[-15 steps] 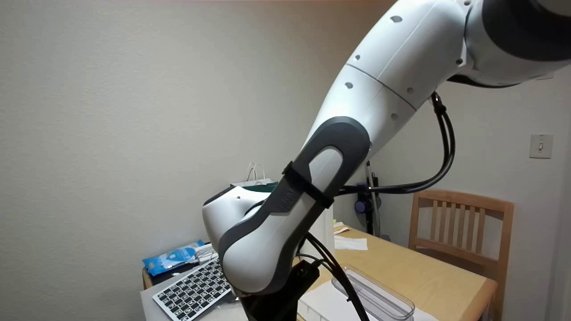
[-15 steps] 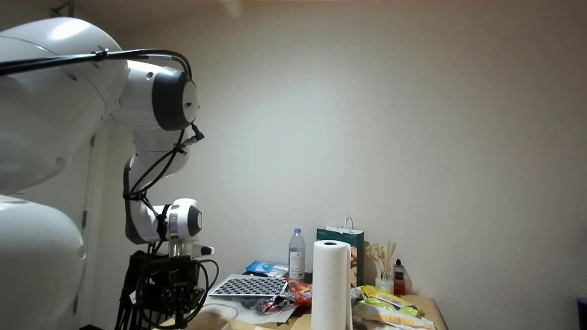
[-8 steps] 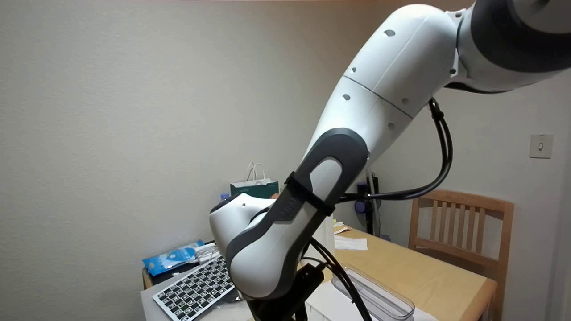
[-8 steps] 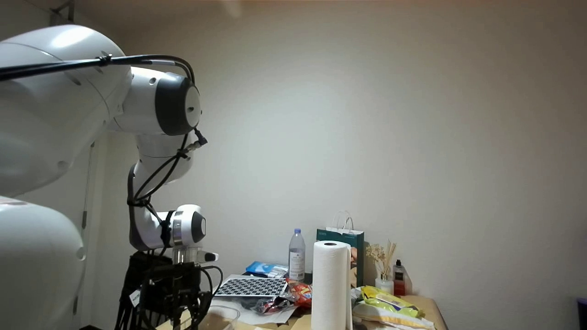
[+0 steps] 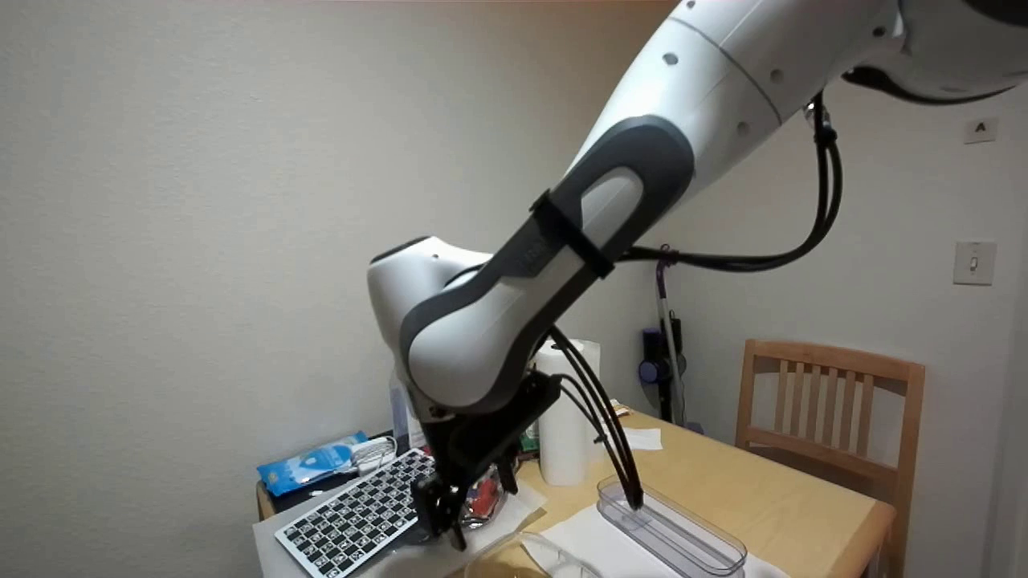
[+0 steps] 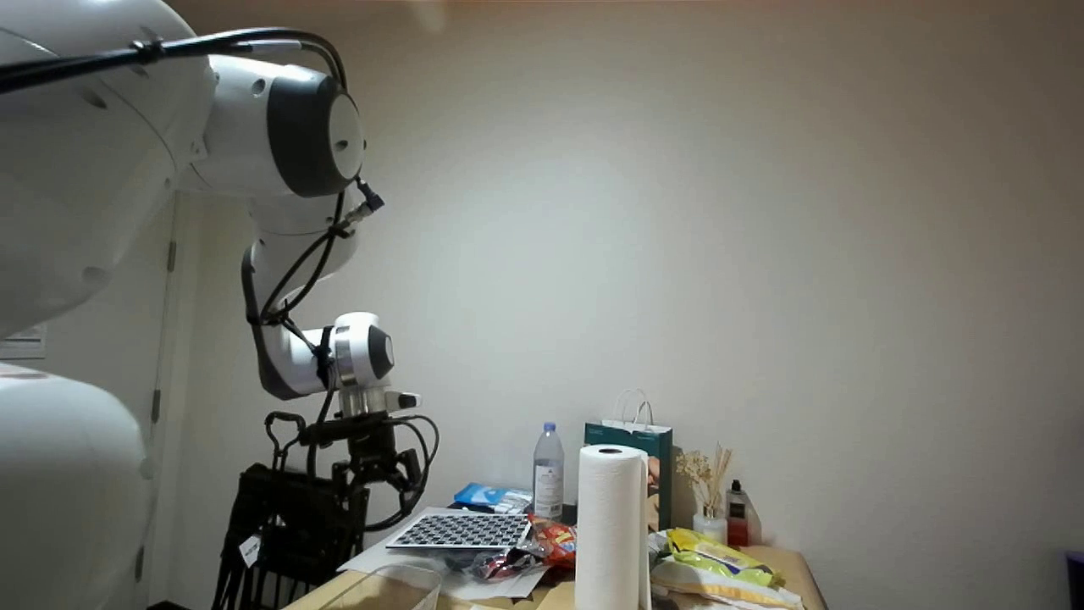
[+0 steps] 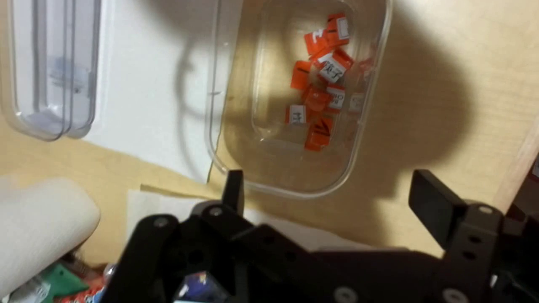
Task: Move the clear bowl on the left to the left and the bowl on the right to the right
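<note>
A rounded clear bowl (image 7: 301, 195) holding several orange packets lies on the table, ahead of my fingertips in the wrist view. Its rim shows at the bottom edge of an exterior view (image 5: 502, 554). A longer, narrow clear bowl (image 7: 50, 118) sits on white paper; an exterior view puts this long bowl (image 5: 675, 534) to the right of the rounded one. My gripper (image 7: 330, 189) is spread wide with nothing between its fingers. In an exterior view the gripper (image 5: 483, 507) hangs near the rounded bowl, apparently above it. One fingertip overlaps the rim in the wrist view; contact cannot be told.
A paper towel roll (image 5: 562, 433) stands behind the long bowl. Around it are a checkered board (image 5: 361, 514), a bottle (image 6: 549, 474), a green paper bag (image 6: 631, 436) and yellow packs (image 6: 720, 555). White paper (image 7: 147, 84) lies between the two bowls.
The arm dipped slightly, then rose. The gripper's fingers, formerly out of frame in an exterior view, now show there, with more of the rounded bowl's rim.
</note>
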